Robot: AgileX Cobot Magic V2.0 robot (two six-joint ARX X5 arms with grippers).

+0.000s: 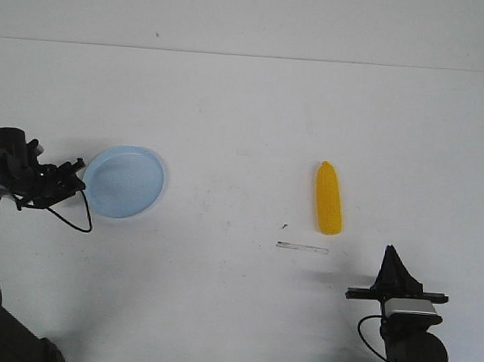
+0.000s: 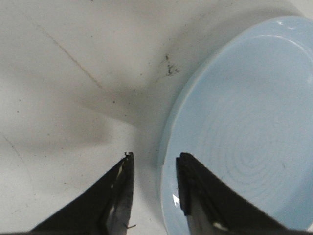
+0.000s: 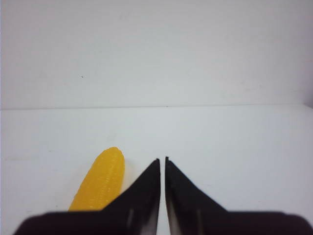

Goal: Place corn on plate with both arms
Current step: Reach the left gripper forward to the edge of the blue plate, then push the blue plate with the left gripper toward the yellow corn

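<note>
**A:** What can't you see clearly here?

**B:** In the front view your left arm (image 1: 10, 169) is cut off at the left edge, and its gripper (image 1: 79, 175) is too small there to read. The right arm (image 1: 407, 331) is cropped at the bottom of the frame, and its gripper (image 1: 391, 266) shows only as a dark wedge. In the left wrist view the plate (image 2: 244, 137) runs off the right and lower edges. In the right wrist view the corn (image 3: 100, 181) has its lower end hidden behind the black gripper body.

**A:** So where do the things lie relative to your fingers?

**B:** The corn lies flat on the table (image 1: 247, 122), right of centre in the front view, pointed end toward the top of the frame. Your right gripper (image 3: 162, 164) sits below and to the right of it, apart from it, fingers drawn almost together with only a thin slit between, holding nothing. The plate (image 1: 124, 181) rests at centre left, well apart from the corn. Your left gripper (image 2: 154, 159) has its fingers parted, straddling the plate's rim: one fingertip (image 2: 188, 169) over the plate, the other over bare table. Whether either touches the rim, you cannot tell.
</note>
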